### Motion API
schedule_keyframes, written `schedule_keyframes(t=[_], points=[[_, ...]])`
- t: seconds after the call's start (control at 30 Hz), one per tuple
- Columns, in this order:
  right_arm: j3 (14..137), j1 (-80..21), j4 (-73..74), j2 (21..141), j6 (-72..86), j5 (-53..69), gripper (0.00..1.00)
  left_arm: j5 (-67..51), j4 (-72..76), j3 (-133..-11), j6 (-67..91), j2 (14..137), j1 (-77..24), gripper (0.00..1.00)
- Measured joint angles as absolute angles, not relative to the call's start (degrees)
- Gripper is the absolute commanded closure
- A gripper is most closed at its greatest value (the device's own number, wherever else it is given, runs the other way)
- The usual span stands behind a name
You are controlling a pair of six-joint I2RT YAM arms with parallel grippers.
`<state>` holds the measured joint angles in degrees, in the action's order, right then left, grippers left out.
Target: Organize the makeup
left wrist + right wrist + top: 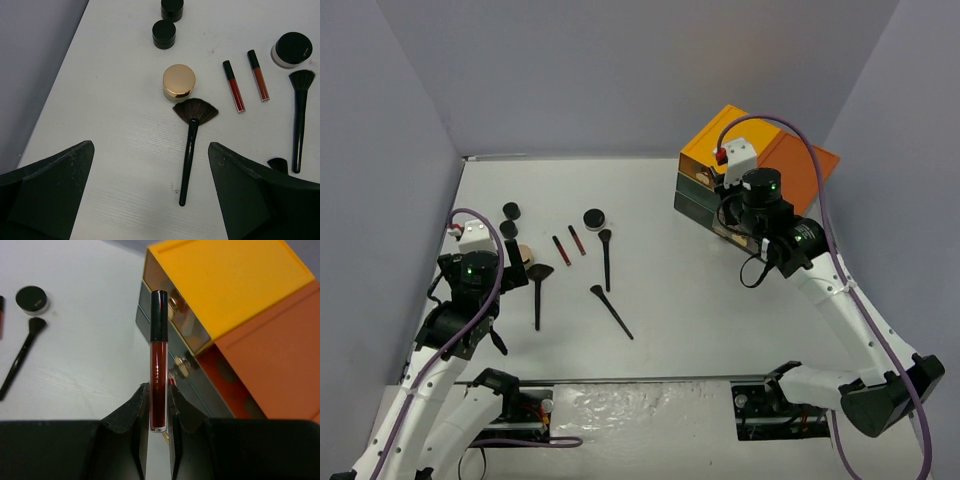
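While right gripper (159, 407) pinches red stick (159, 340) by its base, cap end pointing ahead toward drawer box (225, 290) close beyond: left gripper (151, 150) spread wide above fan brush (190, 145), handle nearest

Looks like a robotics lab test cell rather than a home. Plain white desk (720, 300), fenced by bare grey-violet walls (620, 70) along the left, far and right edges. Bolted at the near edge, on a metal rail (650, 381): two white-and-black robot arms, left arm (430, 370) by the near left corner, right arm (840, 300) by the near right corner. Purple cables (765, 117) looping off both, out in the open. Loose makeup (577, 240) spread flat toward the far left corner, orange-topped drawer box (740, 150) parked at the far right corner.
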<state>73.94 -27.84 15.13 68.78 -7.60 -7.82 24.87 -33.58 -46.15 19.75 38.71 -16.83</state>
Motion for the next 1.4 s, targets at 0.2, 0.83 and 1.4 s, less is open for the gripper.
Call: schedule_keyframes(t=[0.2,0.83,1.4], points=[[69.89,-19.79,21.07,62.82,-7.37,-7.87,1.00,24.43,-33.54,-46.15,19.73,39.36,-16.80,0.03],[70.79,-18.04,24.69,67.13,-6.09,-8.72,0.34,24.03,-33.56,-46.15,19.73,39.20,-16.80,0.03],[89.02,-44.65,8.77,99.85,3.27,0.47,0.34,24.31,-33.56,-46.15,19.73,38.70,-16.73,0.03]])
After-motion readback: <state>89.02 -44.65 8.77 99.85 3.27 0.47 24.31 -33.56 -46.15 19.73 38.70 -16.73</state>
